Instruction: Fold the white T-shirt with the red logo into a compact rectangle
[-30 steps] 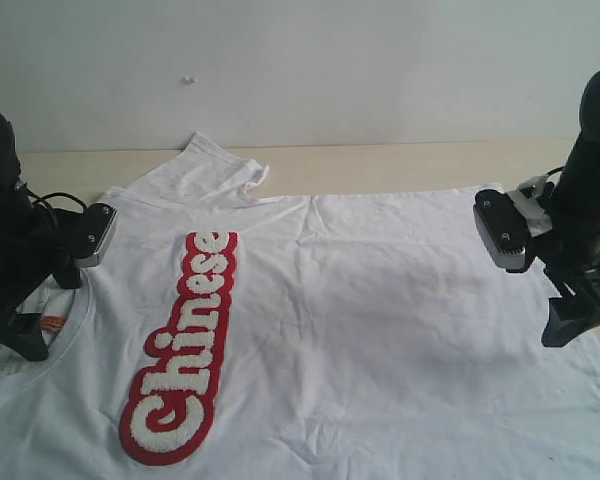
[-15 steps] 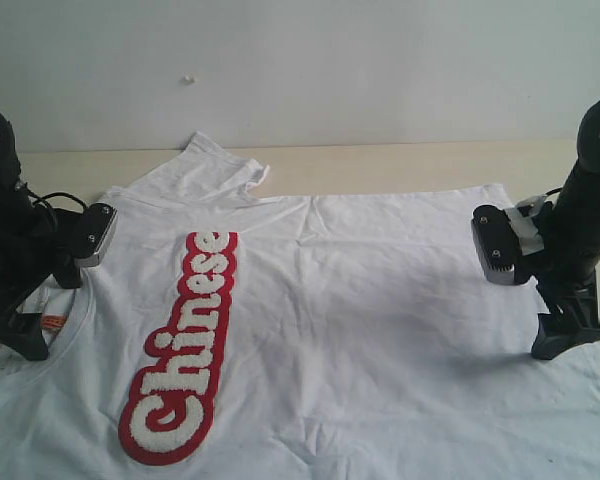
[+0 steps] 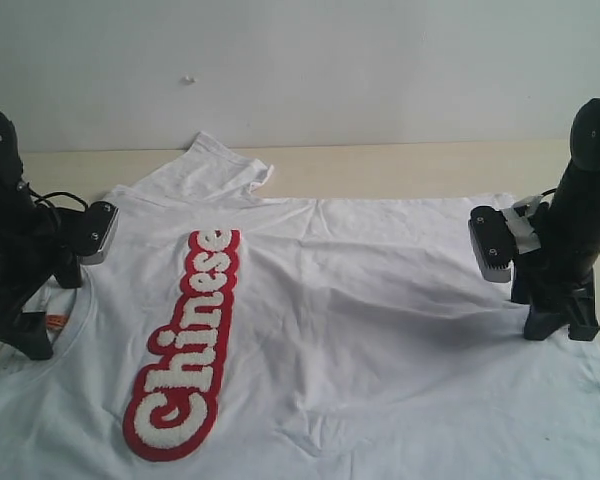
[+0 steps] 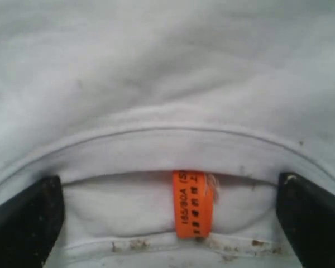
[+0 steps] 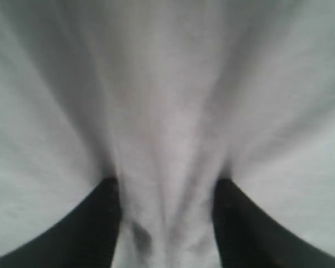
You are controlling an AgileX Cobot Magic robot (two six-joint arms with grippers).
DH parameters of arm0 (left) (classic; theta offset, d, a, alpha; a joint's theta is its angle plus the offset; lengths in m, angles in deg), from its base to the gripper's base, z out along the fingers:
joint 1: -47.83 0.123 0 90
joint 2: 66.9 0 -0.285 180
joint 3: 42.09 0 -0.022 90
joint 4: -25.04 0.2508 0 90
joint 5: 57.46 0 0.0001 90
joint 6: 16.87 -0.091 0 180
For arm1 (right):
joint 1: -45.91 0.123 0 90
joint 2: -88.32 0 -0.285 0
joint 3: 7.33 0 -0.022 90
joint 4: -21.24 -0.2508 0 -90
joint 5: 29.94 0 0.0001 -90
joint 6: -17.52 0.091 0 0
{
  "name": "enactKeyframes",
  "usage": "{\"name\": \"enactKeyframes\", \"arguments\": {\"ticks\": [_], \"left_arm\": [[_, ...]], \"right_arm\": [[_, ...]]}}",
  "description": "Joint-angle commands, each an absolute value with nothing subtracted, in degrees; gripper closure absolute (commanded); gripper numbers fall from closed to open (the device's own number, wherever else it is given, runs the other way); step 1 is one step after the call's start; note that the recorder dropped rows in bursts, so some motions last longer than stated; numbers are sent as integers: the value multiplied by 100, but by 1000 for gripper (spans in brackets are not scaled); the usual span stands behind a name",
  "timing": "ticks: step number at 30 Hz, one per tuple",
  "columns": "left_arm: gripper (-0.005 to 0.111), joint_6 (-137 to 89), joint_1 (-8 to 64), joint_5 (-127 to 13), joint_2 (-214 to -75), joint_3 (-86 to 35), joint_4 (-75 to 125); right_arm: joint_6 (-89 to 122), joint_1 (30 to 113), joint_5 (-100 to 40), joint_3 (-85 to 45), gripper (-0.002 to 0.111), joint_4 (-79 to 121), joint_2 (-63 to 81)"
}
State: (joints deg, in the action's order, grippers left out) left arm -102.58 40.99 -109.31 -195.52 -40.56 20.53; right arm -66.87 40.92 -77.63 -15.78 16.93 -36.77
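At the hem end, right pincer [image 5: 167, 192] pinches a ridge of the white T-shirt [image 3: 380, 330]. Left pincer [image 4: 167, 181] sits wide astride the collar [image 4: 156, 148]. Grip both layers there, then lift together.

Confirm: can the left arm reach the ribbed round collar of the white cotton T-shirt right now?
Probably yes. The left gripper is open and down at the ribbed round collar of the white cotton T-shirt, one finger either side of the small orange neck label.
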Motion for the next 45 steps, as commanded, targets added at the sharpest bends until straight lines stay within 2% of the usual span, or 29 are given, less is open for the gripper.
{"name": "enactKeyframes", "arguments": {"ticks": [1,3,4,5,6,8,9,20,30,37,45], "left_arm": [[19,-10106,4110,-10876,-19860,-4016,1988],[34,-10018,4110,-10854,-19914,-4016,1988],[48,-10019,4110,-10854,-19939,-4016,1988],[55,-10019,4110,-10854,-19939,-4016,1988],[68,-9991,4110,-10821,-19950,-4016,1988],[102,-9906,4110,-10797,-19950,-4016,1988],[106,-9916,4110,-10807,-19950,-4016,2016],[106,-9872,4110,-11031,-19744,-4016,2057],[106,-9883,4164,-11320,-18724,-4016,2220],[107,-10167,4560,-11371,-17857,-4016,1228],[107,-10452,4858,-11217,-17106,-4016,476]], "right_arm": [[-6656,4077,-7597,-1621,84,1869,-3851],[-6582,4077,-7564,-1621,94,1869,-3851],[-6565,4077,-7563,-1621,99,1869,-3851],[-6555,4077,-7563,-1621,103,1882,-3851],[-6528,4077,-7552,-1621,106,1916,-3851],[-6470,4077,-7554,-1621,108,2010,-3851],[-6470,4077,-7542,-1621,108,2022,-3851],[-6441,4077,-7506,-1621,108,2022,-3851],[-6438,4077,-7497,-1607,108,2066,-3233],[-6438,4077,-8267,-786,108,2473,-2703],[-6345,4043,-8209,-464,108,2330,-1936]]}}
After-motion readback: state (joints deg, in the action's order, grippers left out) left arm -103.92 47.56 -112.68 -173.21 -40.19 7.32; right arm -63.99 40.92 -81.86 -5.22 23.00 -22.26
